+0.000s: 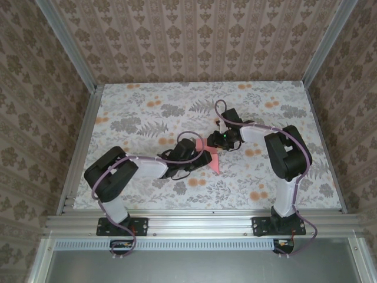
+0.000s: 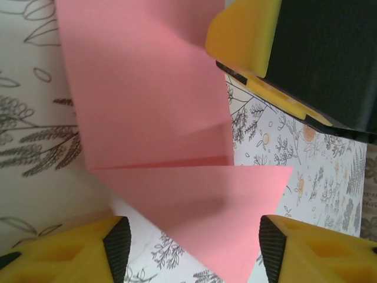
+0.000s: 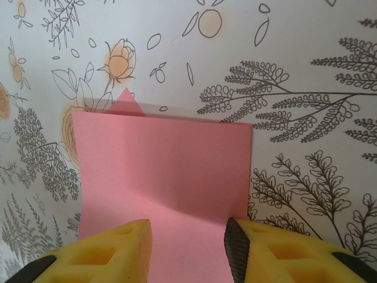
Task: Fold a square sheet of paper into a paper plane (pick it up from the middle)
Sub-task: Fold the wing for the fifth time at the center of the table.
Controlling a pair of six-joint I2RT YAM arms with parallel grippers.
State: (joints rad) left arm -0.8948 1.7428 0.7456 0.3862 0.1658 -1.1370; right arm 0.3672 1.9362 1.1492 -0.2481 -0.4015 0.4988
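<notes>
Left fingers [image 2: 116, 250] apart, straddling paper plane [image 2: 147, 94]; right fingers [image 3: 238, 250] apart over its edge.

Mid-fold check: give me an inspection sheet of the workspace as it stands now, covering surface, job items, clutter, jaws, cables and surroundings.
Surface: floral-print tabletop, flat.
Job's things: paper plane, pink, part-folded with a pointed end, at mid-table between the two grippers.
Clutter: nothing seen.
Grippers: left gripper has its jaws apart with the paper's point between them, not pinched; right gripper has its jaws apart over the paper by its far edge.
Cables: purple cables loop along both arms.
Surroundings: patterned walls on three sides; aluminium frame along the near edge.
</notes>
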